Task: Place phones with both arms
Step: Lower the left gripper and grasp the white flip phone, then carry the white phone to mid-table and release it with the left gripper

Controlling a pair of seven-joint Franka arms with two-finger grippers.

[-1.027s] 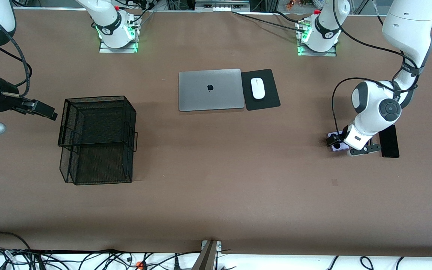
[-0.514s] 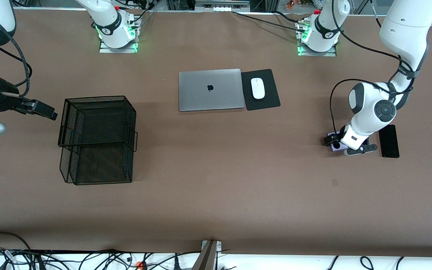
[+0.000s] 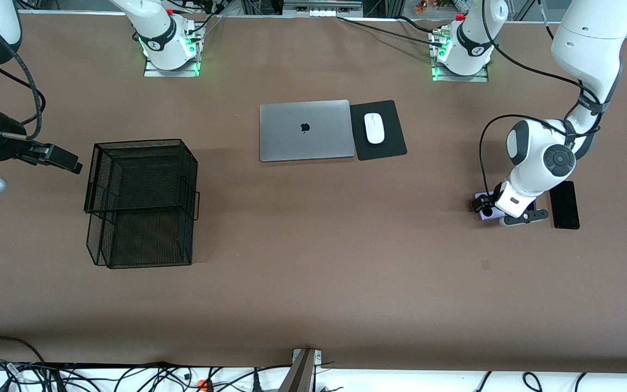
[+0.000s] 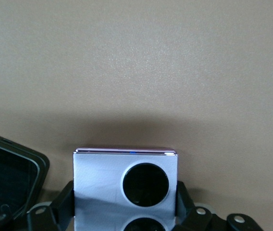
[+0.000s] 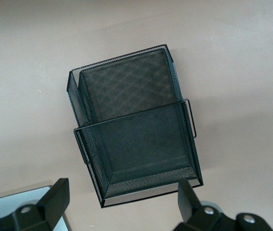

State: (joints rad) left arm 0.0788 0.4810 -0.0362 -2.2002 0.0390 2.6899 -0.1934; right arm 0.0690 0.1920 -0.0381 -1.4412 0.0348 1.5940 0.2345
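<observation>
Left tool (image 4: 126,211): fingers (image 4: 62,204) pressed against both sides of the lilac-white folded phone (image 4: 125,185), which lies flat on the table (image 3: 313,283) at the left arm's end. Pinch looks set; phone not yet lifted.

Just beside it, a second black phone (image 4: 9,185); the long slim black phone (image 3: 564,204) lies close by, toward the table edge at that end.

Right tool (image 5: 122,204): fingers spread, holding nothing, hanging over the table beside the black mesh basket (image 3: 140,202), toward the right arm's end. That arm waits.

Step in hand, as judged: grasp of the first phone. The next move calls for a straight lift, clear of the neighbouring phones, then a carry toward the basket.

Room: the middle of the table nearer the camera is open. The laptop (image 3: 306,130) and mouse (image 3: 374,128) sit farther from the camera, off the likely path.
</observation>
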